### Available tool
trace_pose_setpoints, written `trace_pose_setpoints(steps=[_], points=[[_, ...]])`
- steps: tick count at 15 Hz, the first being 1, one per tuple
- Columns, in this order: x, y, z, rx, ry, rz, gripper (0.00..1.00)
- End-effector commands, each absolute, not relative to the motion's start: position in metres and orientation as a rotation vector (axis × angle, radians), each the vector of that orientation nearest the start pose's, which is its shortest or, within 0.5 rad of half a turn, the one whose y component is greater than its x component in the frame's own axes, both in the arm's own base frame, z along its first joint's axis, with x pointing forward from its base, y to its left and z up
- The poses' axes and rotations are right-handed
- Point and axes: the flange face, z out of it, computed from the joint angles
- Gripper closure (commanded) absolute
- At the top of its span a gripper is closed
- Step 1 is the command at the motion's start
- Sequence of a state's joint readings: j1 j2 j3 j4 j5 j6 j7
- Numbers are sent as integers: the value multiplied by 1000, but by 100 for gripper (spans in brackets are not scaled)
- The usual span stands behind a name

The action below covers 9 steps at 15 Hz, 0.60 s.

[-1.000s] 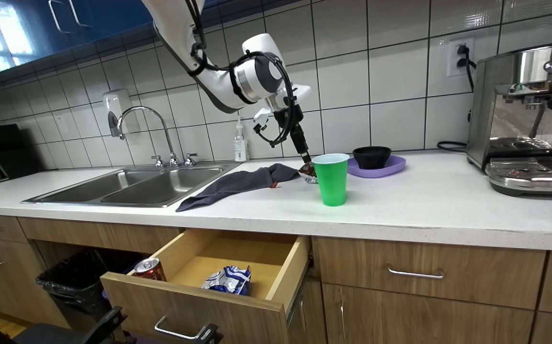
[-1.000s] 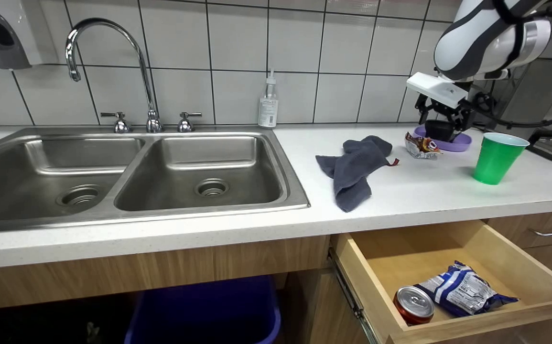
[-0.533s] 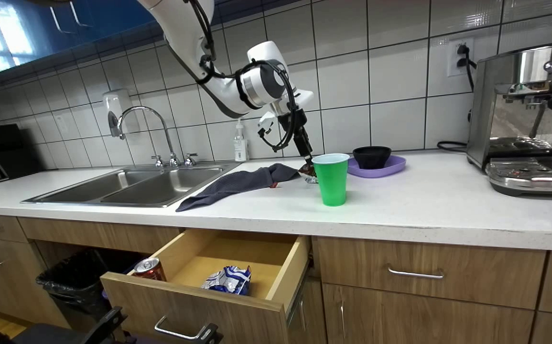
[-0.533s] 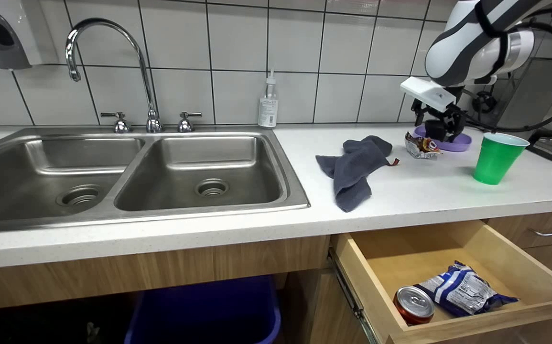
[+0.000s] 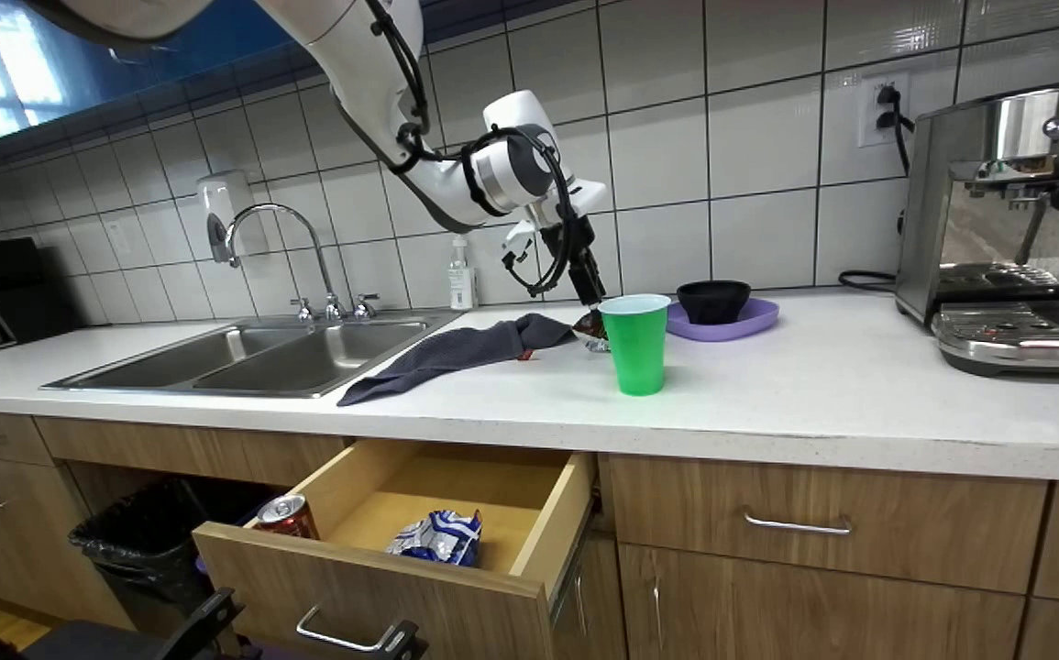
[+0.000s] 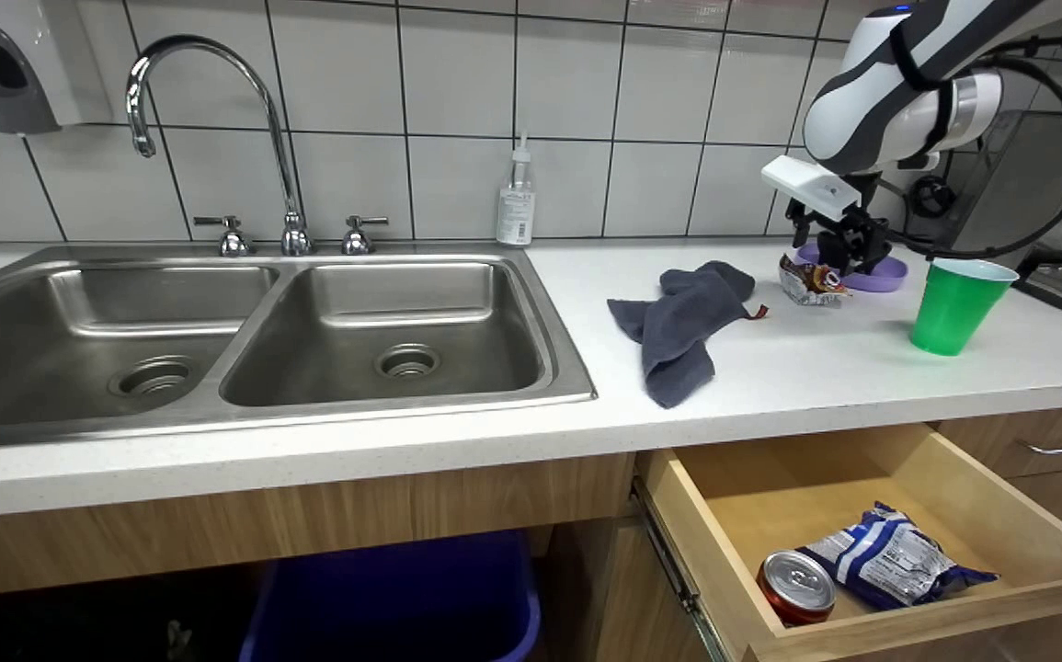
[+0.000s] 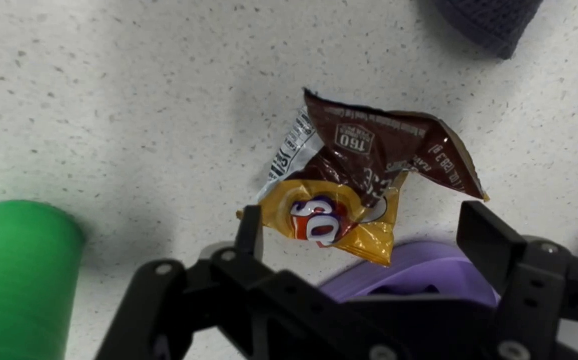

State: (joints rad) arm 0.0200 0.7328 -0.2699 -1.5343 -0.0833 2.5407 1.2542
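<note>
My gripper (image 7: 364, 220) is open in the wrist view, with nothing between its fingers touching both sides. A crumpled brown and yellow snack wrapper (image 7: 359, 165) lies on the counter just ahead of and partly between the fingertips. It also shows in both exterior views (image 5: 591, 332) (image 6: 811, 283). The gripper is low above it in both exterior views (image 5: 591, 291) (image 6: 848, 250); whether it touches the wrapper cannot be told. A green cup (image 5: 639, 346) stands upright beside the wrapper. A purple plate (image 7: 419, 265) lies partly hidden under the gripper in the wrist view, bearing a black bowl (image 5: 714, 301).
A dark grey cloth (image 6: 685, 331) lies between the wrapper and the double sink (image 6: 406, 340). Below, an open drawer (image 6: 1009, 588) holds a can (image 6: 797, 584) and a blue bag (image 6: 898, 556). A soap bottle (image 6: 517, 198) stands by the wall. A coffee machine (image 5: 1024, 229) stands at one end.
The arm and gripper have come down toward the wrapper, shifting slightly right in one exterior picture and left in another. The wrapper, cup, cloth and drawer have not visibly moved.
</note>
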Motion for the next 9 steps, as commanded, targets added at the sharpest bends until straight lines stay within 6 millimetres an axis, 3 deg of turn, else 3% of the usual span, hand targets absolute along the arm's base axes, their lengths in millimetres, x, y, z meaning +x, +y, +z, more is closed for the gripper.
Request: trace_pose_setpoints(steps=[1, 9], points=[[734, -147, 265, -2426, 2010, -562, 0], [741, -150, 261, -2430, 2026, -541, 0]])
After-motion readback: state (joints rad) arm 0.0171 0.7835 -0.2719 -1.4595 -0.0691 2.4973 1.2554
